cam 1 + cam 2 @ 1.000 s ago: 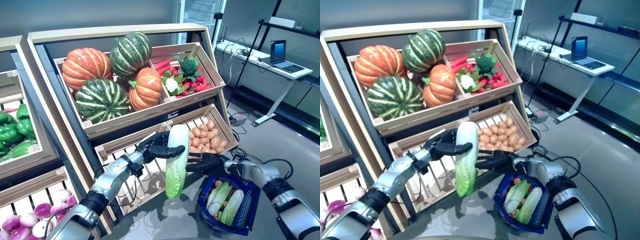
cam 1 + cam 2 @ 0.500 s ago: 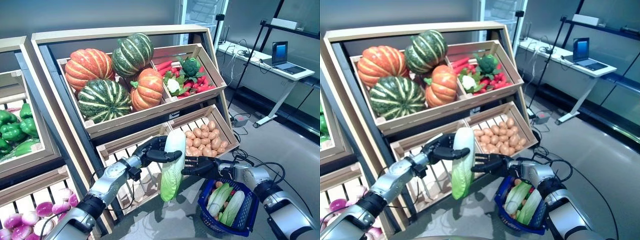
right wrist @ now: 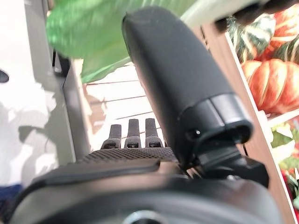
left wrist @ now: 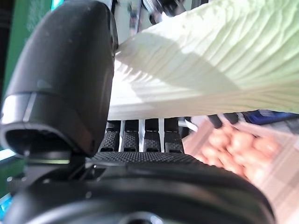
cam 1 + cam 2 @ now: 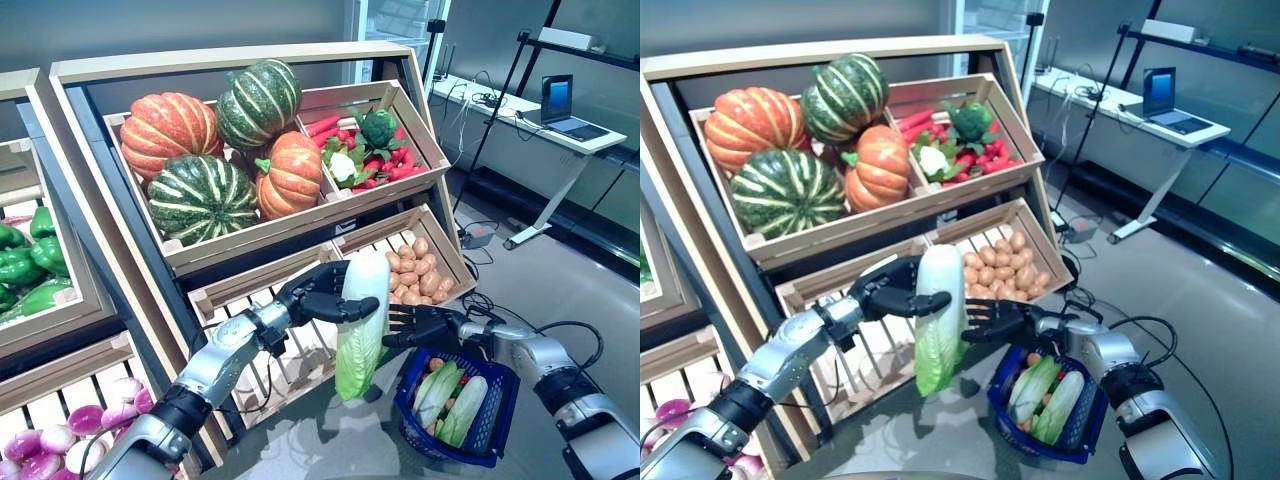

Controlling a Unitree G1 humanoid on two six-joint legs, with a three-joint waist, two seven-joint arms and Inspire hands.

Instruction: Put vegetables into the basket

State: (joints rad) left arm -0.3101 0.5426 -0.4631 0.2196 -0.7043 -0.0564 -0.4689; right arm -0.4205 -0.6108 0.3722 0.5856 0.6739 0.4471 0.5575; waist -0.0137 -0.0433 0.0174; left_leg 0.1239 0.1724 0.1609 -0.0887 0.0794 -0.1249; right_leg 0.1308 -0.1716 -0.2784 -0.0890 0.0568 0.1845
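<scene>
Blue plastic forms the basket nearest the camera at about 4 o'clock; it hangs under the right forearm and holds several pale green cabbages and a small orange-red item. At the scene's centre the left hand has its fingers curled round the white stalk end of a Chinese cabbage, which hangs upright with its green leaves pointing down, just at 9 o'clock of the basket and above floor level. The right hand sits just at 3 o'clock of the cabbage, palm toward it, its fingers straight and spread, close to the leaves; contact cannot be told. Behind both hands a lower wooden crate holds potatoes. Higher, toward 12 o'clock, an upper crate carries orange and striped green pumpkins, with a neighbouring compartment of broccoli, cauliflower and red vegetables. At 9 o'clock, green peppers lie in another stand, purple-white turnips below them. Far off at 2 o'clock a laptop stands on a white worktop.
</scene>
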